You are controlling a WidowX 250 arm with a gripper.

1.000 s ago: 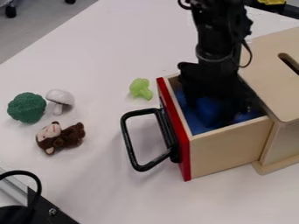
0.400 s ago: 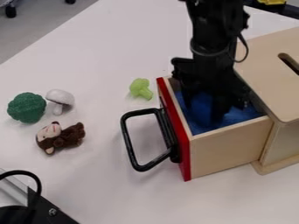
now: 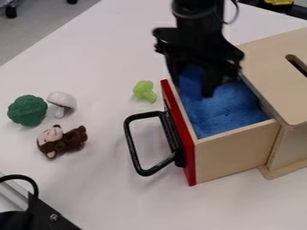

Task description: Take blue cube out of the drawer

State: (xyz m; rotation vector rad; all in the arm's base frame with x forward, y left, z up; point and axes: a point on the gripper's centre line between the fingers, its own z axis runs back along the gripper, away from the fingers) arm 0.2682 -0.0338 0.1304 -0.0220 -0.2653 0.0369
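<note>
My black gripper hangs over the back left part of the pulled-out wooden drawer, which has a red front and a black handle. Between its fingers is the blue cube, dark blue against the lighter blue lining of the drawer. The gripper is shut on the cube. How far the cube's lower end stands above the lining I cannot tell.
The wooden cabinet adjoins the drawer on the right. Left of the drawer lie a light green broccoli piece, a white mushroom, a dark green broccoli and a brown plush toy. Black equipment stands at the lower left.
My gripper has moved up and to the left with the blue cube between its fingers. More of the drawer's blue lining is uncovered. The drawer and the toys have kept their places.
</note>
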